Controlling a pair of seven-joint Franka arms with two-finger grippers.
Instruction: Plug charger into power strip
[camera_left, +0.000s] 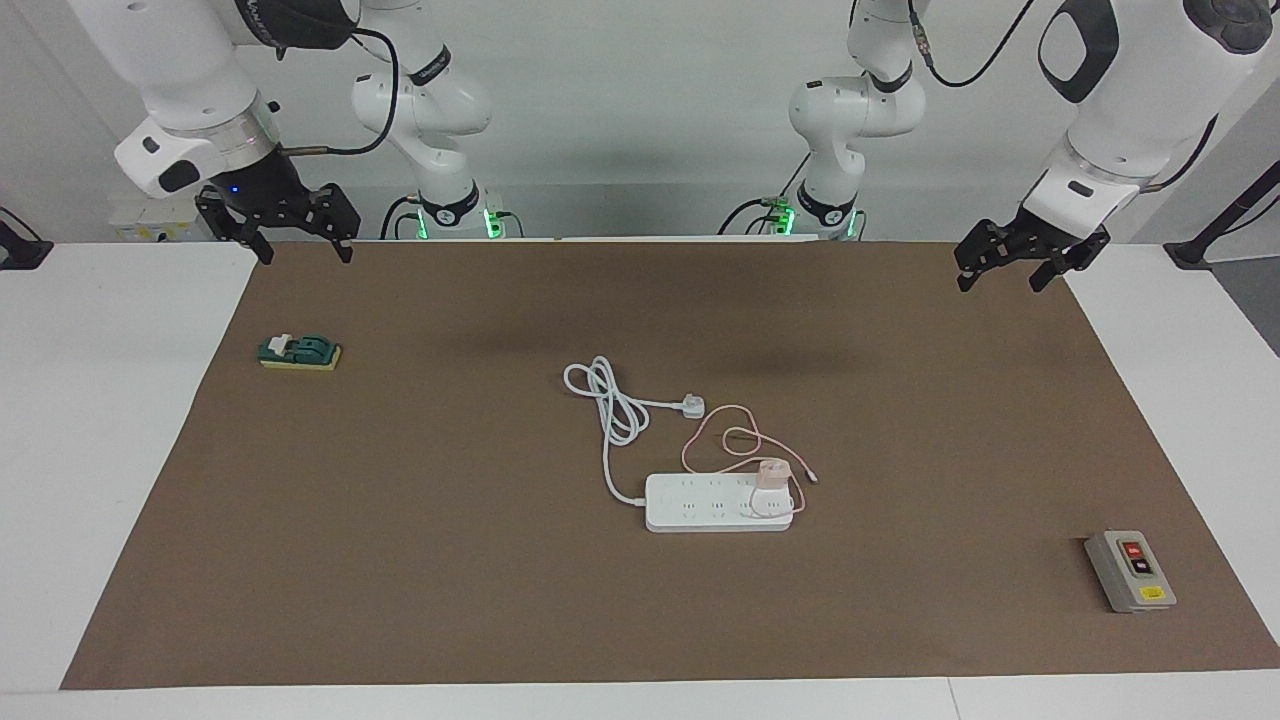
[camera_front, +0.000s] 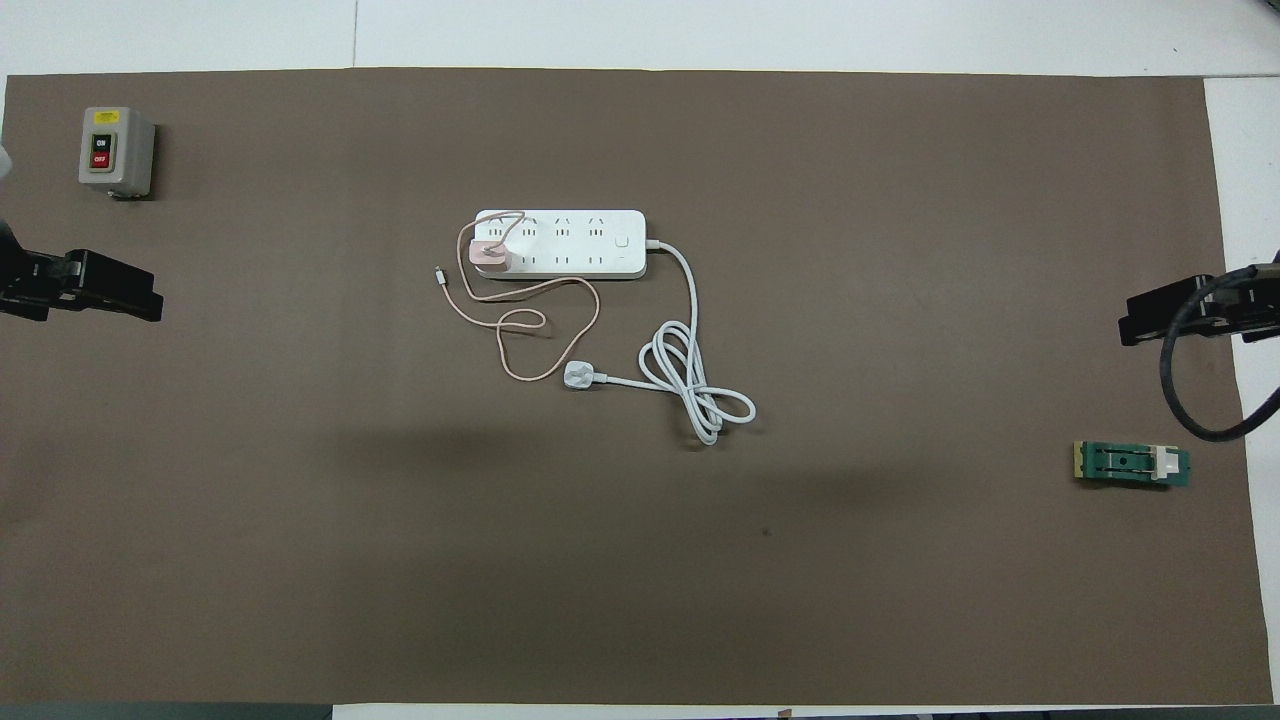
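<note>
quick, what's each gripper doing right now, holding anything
Left gripper: open, holding nothing, up over the mat's edge at the left arm's end.
Right gripper: open, holding nothing, up over the mat's edge at the right arm's end.

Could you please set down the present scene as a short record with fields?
charger: pink cube standing on the power strip, at its end toward the left arm
power strip: mid-mat, flat
strip's plug: loose on the mat, nearer the robots than the strip
left tool: open, raised over the mat's side edge, holding nothing
right tool: open, raised over the mat's other side edge, holding nothing
grey button box
green part
</note>
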